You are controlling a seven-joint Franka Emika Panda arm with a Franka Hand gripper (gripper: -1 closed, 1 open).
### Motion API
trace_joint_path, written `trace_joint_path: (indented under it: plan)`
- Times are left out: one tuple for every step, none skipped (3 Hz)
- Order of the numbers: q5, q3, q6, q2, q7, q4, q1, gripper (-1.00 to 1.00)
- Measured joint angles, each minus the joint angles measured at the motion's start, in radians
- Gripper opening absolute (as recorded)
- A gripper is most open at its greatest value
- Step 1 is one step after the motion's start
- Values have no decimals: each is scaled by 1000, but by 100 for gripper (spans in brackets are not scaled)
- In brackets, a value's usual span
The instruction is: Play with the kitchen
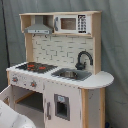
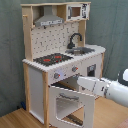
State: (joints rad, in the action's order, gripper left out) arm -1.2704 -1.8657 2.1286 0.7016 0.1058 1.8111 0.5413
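The kitchen (image 1: 59, 70) fills the frame centre in both exterior views. Its oven door (image 2: 70, 102) hangs open at lower centre of the second exterior view. The arm (image 2: 116, 91) enters from lower right; gripper (image 2: 81, 83) near the door's top edge, closure indeterminate.

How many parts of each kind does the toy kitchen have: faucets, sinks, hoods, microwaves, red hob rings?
Faucet: 1
Sink: 1
Hood: 1
Microwave: 1
Red hob rings: 2
Total: 6
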Motion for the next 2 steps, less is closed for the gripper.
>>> trace_joint_path:
  plan:
    - [-1, -3, 8, 22, 112, 0, 0, 100]
    - [0, -11, 16, 49, 228, 3, 1, 100]
